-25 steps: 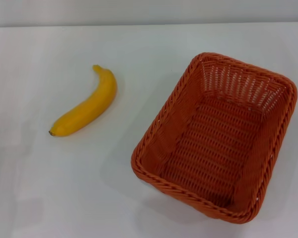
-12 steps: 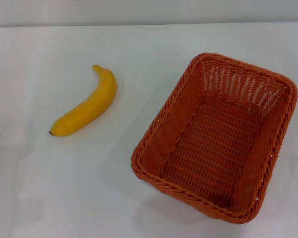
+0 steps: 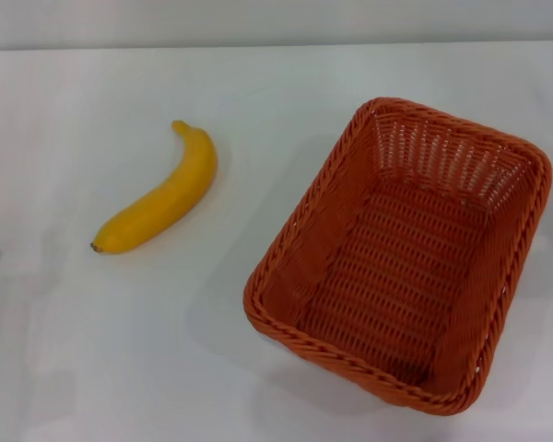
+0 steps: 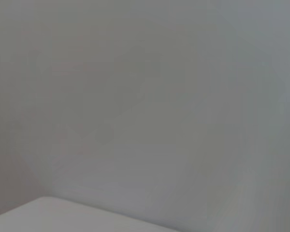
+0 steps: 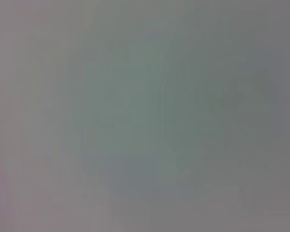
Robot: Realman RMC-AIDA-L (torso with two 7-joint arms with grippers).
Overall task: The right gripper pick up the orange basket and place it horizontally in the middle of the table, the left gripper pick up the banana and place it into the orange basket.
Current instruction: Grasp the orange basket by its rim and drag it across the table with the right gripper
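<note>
The orange basket [image 3: 401, 253] sits on the right half of the white table [image 3: 258, 92] in the head view, empty, its long side running diagonally from near-left to far-right. A yellow banana [image 3: 161, 198] lies on the left half, stem pointing away and dark tip toward the near left, well apart from the basket. Neither the left gripper nor the right gripper appears in any view. The right wrist view shows only plain grey; the left also shows the corner of a pale surface at the bottom.
Bare tabletop surrounds both objects, with a wide gap between banana and basket. The table's far edge meets a pale wall [image 3: 276, 18] at the top of the head view.
</note>
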